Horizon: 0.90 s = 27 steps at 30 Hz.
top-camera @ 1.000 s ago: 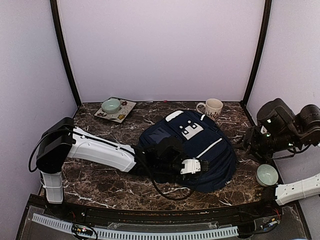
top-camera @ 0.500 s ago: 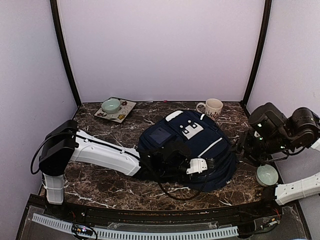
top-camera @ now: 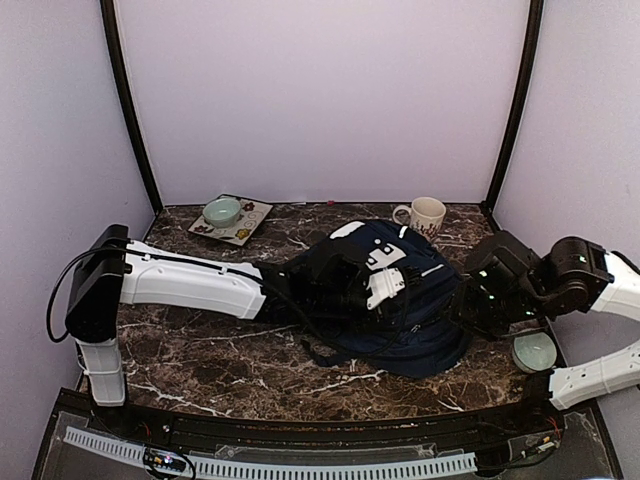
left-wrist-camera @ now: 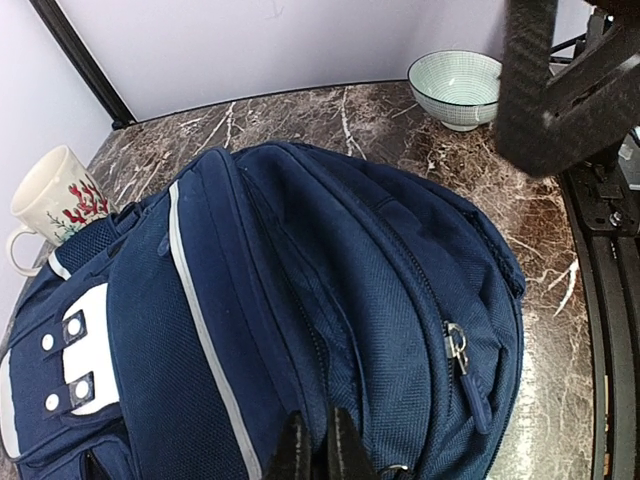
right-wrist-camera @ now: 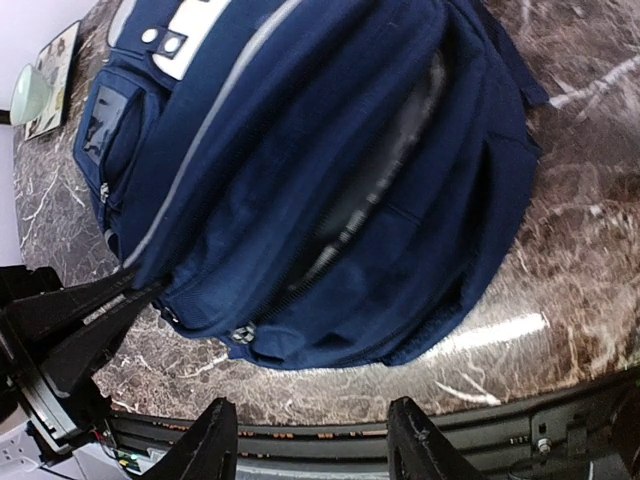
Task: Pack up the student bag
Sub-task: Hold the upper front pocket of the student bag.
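Note:
The navy-blue student bag (top-camera: 415, 325) lies flat in the middle of the table, white patches toward the back. My left gripper (top-camera: 392, 284) is on top of it. In the left wrist view the left gripper (left-wrist-camera: 318, 452) is shut, pinching a fold of the bag (left-wrist-camera: 330, 270) beside a zipper line, with a zipper pull (left-wrist-camera: 458, 350) to its right. My right gripper (top-camera: 466, 306) is at the bag's right edge. In the right wrist view it (right-wrist-camera: 320, 445) is open and empty, held off the bag (right-wrist-camera: 330, 170), whose zipper seam (right-wrist-camera: 385, 175) gapes slightly.
A white mug with red flowers (top-camera: 427, 214) stands behind the bag and shows in the left wrist view (left-wrist-camera: 50, 200). A pale green bowl (top-camera: 222, 211) sits on a patterned tray (top-camera: 252, 226) at the back left. Another bowl (top-camera: 533, 350) stands at the right edge.
My left gripper has moved back and up from the bag's near side onto its top, pulling fabric with it. My right arm has swung left and down toward the bag's right side.

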{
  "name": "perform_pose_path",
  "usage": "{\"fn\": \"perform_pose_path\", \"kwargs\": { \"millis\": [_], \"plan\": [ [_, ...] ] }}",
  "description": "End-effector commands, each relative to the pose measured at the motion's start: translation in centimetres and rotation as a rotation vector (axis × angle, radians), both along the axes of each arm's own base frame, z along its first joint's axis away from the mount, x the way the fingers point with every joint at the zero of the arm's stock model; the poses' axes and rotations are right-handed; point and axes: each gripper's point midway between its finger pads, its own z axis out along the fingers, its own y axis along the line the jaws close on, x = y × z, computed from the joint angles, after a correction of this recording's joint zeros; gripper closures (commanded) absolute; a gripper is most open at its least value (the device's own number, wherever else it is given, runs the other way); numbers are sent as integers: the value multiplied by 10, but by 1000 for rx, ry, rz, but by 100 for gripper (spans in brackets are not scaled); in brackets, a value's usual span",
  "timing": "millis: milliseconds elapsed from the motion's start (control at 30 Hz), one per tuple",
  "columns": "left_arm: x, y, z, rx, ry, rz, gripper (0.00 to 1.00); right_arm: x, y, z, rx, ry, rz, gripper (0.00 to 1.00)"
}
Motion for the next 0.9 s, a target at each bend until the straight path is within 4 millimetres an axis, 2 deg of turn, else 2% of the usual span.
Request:
{"fn": "perform_pose_path", "kwargs": {
  "millis": [0, 200, 333, 467, 600, 867],
  "plan": [
    [9, -3, 55, -128, -6, 13, 100, 24, 28, 14, 19, -157, 84, 49],
    [16, -10, 58, -133, 25, 37, 100, 33, 50, 12, -13, -213, 121, 53],
    [21, -17, 59, -151, 47, 53, 100, 30, 41, -4, -48, -183, 4, 55],
    [23, -25, 60, -169, 82, 60, 100, 26, 43, -12, -17, -182, -2, 57],
    [23, -31, 62, -187, 111, 49, 100, 20, 30, -25, 0, -147, -65, 58],
    [22, -34, 62, -188, 127, 36, 100, 17, 28, -35, 24, -139, -77, 65]
  ]
}}
